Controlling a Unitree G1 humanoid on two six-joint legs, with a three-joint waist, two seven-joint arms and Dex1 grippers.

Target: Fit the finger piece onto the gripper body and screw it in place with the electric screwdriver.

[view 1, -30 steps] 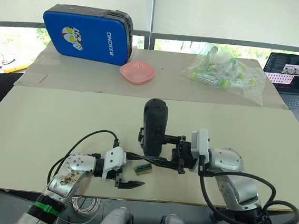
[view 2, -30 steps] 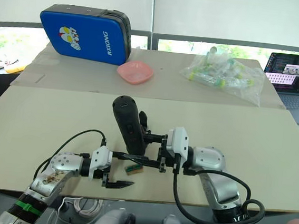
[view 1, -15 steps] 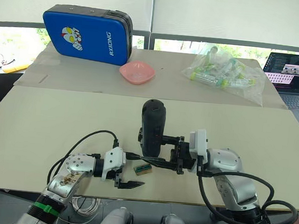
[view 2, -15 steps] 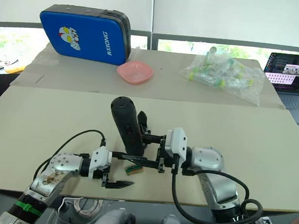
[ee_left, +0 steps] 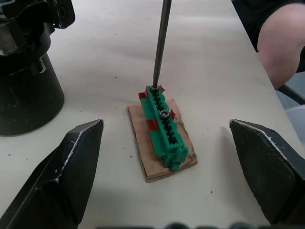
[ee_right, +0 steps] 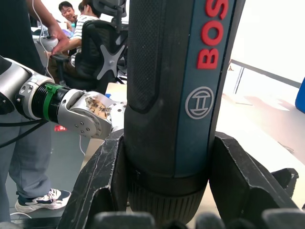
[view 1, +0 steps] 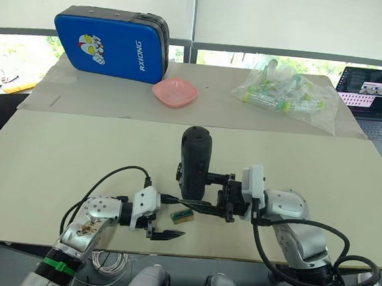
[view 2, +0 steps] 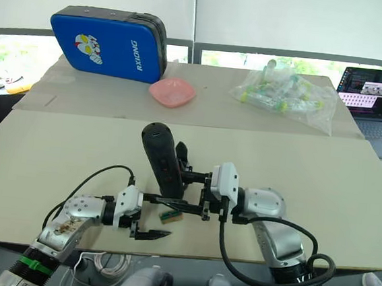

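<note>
Clamped around the electric screwdriver (view 1: 195,162), the right gripper (view 1: 229,199) holds it upright, its metal bit in a green-and-tan block (ee_left: 164,130); the left gripper (view 1: 163,216) is spread wide beside the block. Beige table (view 1: 61,151) carries a blue case (view 1: 111,43), crinkled plastic bag (view 1: 287,91), pink dish (view 1: 175,91).

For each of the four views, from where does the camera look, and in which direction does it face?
Left eye view: on the head, facing forward and down at the table; both arms show, the right gripper holding the electric screwdriver.
Right eye view: beside it, same scene.
Left wrist view: on the left wrist, facing along its open jaws at the tan-and-green block, where the screwdriver bit touches.
Right wrist view: on the right wrist, facing the screwdriver in its jaws; the left arm and people are behind.
Shared: the screwdriver appears in all four.
</note>
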